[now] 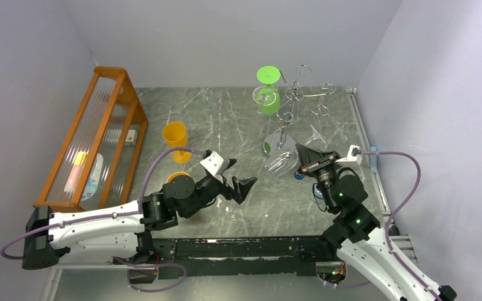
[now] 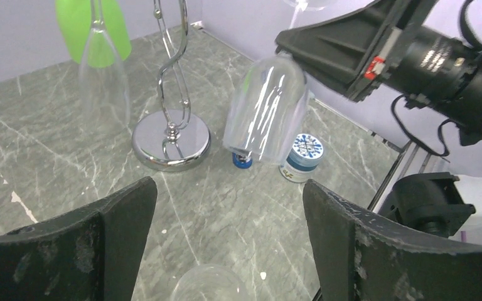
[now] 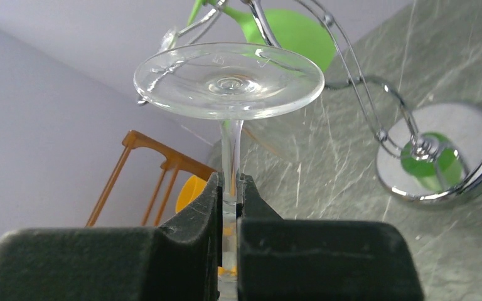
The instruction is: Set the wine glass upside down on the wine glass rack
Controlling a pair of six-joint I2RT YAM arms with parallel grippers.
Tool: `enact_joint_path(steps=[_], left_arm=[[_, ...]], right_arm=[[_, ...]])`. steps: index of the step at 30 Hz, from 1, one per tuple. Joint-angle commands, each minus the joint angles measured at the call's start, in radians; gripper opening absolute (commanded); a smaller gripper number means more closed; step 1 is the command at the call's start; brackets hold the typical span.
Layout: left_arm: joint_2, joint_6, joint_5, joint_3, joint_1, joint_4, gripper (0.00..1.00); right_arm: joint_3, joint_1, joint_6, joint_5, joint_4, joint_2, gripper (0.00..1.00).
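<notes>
Stem grip looks solid: the right gripper is clamped on the wine glass, foot up and bowl down, held in the air near the base of the wine glass rack. The left gripper hangs spread wide with nothing in it. I'd raise the foot above a free curled arm, slide the stem sideways into the loop, lower until the foot rests on the wire, then release, steering clear of the green glass hanging there.

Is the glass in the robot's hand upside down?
Upside down: the wine glass has its foot on top, stem pinched by the right gripper.
</notes>
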Motion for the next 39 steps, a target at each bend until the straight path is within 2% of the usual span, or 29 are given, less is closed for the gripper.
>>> enact_joint_path(steps=[1,5,10,17,29,35,39], left_arm=[[0.006,0.0,-0.045,0.04,-0.004,-0.05,0.9],[0.008,0.019,-0.066,0.058,-0.004,-0.083,0.9],[0.005,0.015,-0.148,0.091,-0.004,-0.145,0.92],[0.017,0.017,-0.152,0.124,-0.004,-0.185,0.95],[0.041,-0.02,-0.126,0.133,-0.004,-0.223,0.96],[0.049,-0.033,-0.127,0.139,-0.004,-0.233,0.95],[0.055,-0.04,-0.128,0.144,-0.004,-0.246,0.95]], right_arm=[[-0.013,0.002,-0.183,0.049,0.08,-0.068,0.0],[-0.024,0.002,-0.256,0.045,0.071,-0.117,0.0],[-0.031,0.002,-0.462,-0.042,0.161,-0.162,0.0],[0.044,0.001,-0.673,-0.16,0.245,-0.018,0.0],[0.132,0.001,-0.655,-0.066,0.302,0.244,0.0],[0.165,0.001,-0.61,0.05,0.295,0.313,0.0],[0.201,0.002,-0.596,0.057,0.265,0.367,0.0]])
